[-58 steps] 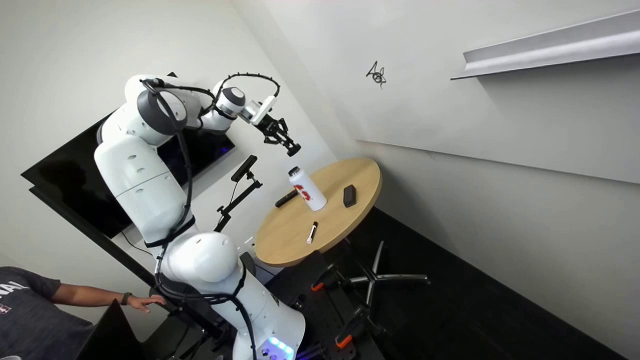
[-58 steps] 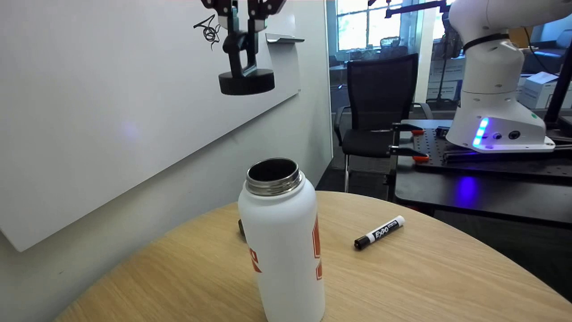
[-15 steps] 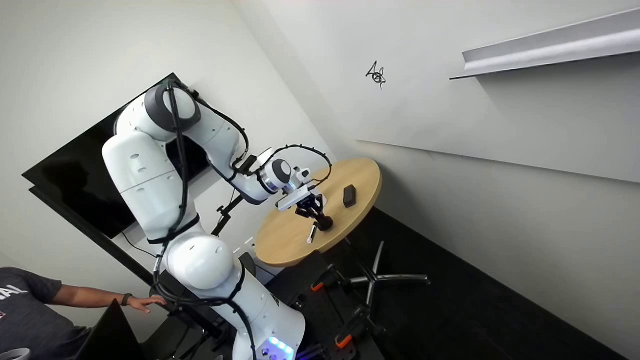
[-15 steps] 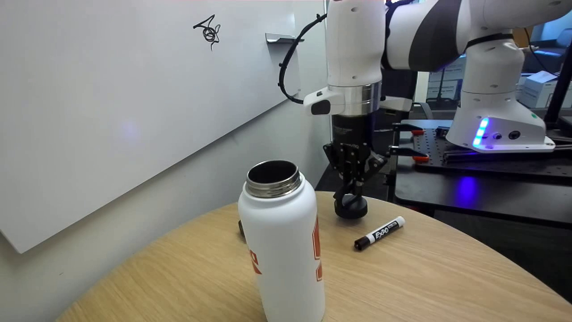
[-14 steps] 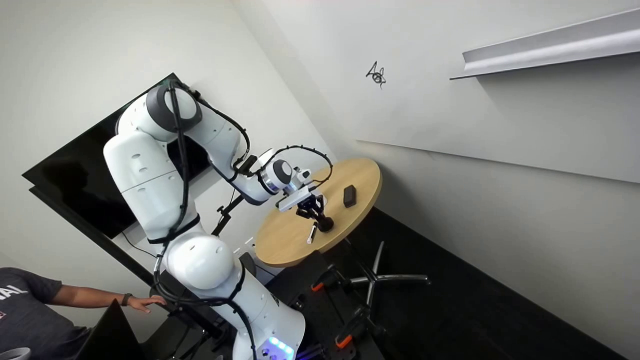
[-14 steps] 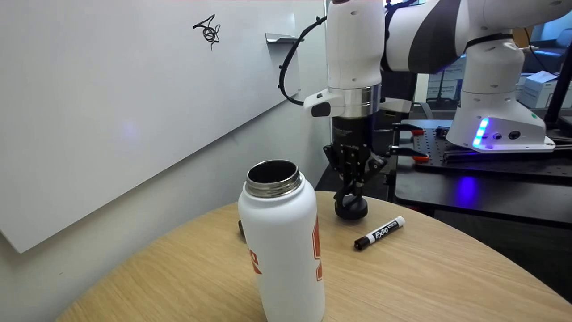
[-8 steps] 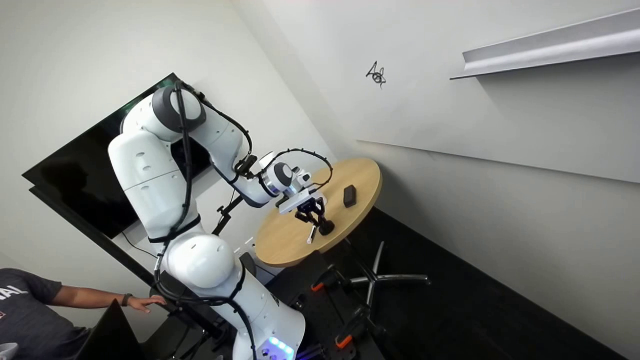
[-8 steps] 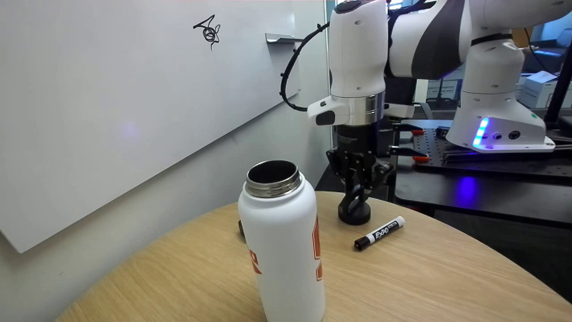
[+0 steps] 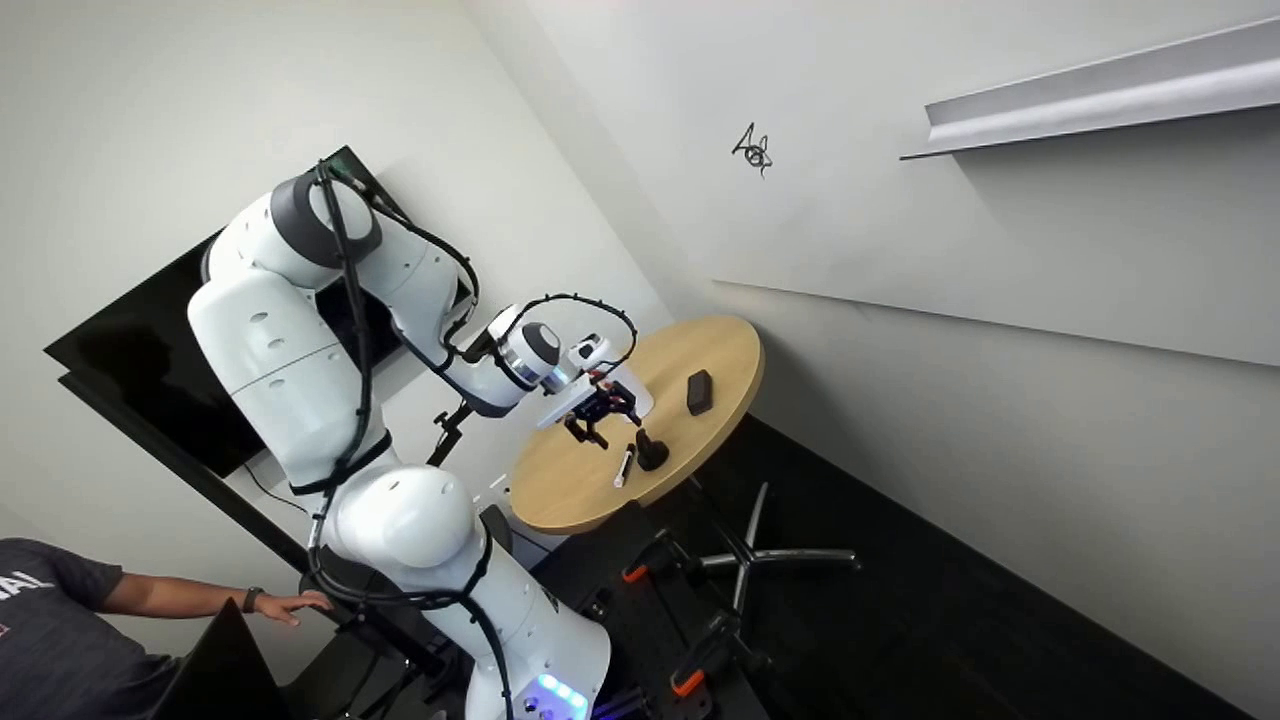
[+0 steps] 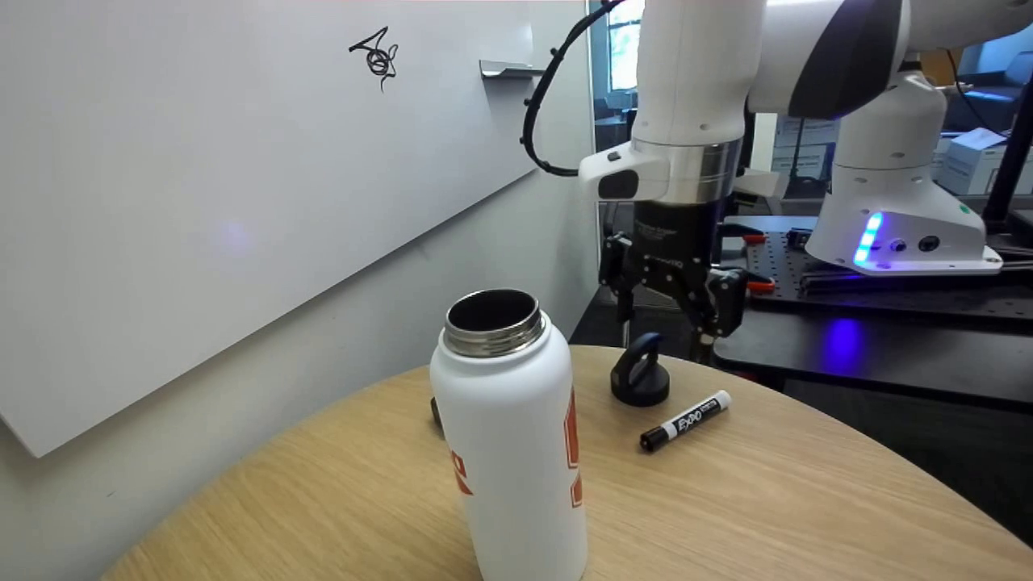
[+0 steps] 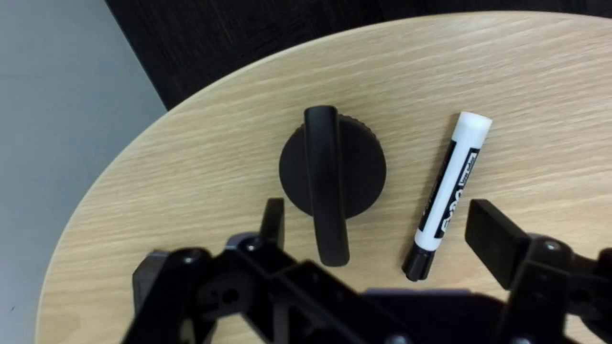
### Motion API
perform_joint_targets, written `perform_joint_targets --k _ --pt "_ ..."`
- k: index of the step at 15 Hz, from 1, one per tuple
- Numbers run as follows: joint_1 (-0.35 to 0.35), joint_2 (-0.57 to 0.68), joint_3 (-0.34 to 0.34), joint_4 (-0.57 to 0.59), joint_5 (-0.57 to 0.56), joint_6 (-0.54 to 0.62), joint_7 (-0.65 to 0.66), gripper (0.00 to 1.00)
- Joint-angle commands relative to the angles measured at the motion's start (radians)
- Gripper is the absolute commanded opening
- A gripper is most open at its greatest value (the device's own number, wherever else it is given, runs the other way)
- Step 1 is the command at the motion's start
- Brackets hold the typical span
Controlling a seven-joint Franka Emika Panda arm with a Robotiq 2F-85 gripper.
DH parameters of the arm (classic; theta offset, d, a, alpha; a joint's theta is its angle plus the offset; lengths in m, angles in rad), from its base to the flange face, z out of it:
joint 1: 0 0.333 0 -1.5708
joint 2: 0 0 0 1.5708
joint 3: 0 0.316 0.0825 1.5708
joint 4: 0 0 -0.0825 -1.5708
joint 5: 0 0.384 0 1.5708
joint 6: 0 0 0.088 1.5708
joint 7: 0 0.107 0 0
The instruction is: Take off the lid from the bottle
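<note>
Over on the table (image 10: 347, 500), the bottle (image 10: 516, 452) is standing upright, its threaded mouth showing. The lid (image 10: 643, 389) is sitting apart from it, near the table's edge, loop upward, with the marker (image 10: 686, 420) lying just beside. The claw (image 11: 383, 231) is hanging near the lid, its fingers (image 11: 497, 243) standing wide apart.

I count one bottle (image 10: 510, 452), one lid (image 11: 330, 177), one marker (image 11: 448, 193) and one dark block (image 9: 699, 392) on one round table (image 10: 347, 500). I have one gripper (image 11: 380, 229) with two fingers (image 11: 495, 241) on one arm (image 9: 283, 365). Also in view, I count two orange-tipped clamps (image 9: 690, 680), one black screen (image 9: 150, 365), one grey ledge (image 9: 1100, 97), one scribble (image 9: 754, 154) and one person (image 9: 60, 630).
</note>
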Motion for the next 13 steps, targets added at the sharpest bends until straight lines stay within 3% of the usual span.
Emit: perform_joint_targets --k 1,6,10,13 --pt "0.013 -0.189 0.010 -0.092 -0.012 -0.089 0.070 1.00" --pt "-0.040 -0.395 0.050 -0.168 0.131 -0.155 -0.049 1.00" --pt "-0.027 -0.483 0.023 -0.181 0.340 -0.164 -0.261 1.00" --pt "-0.022 -0.528 0.012 -0.178 0.418 -0.202 -0.335 1.00"
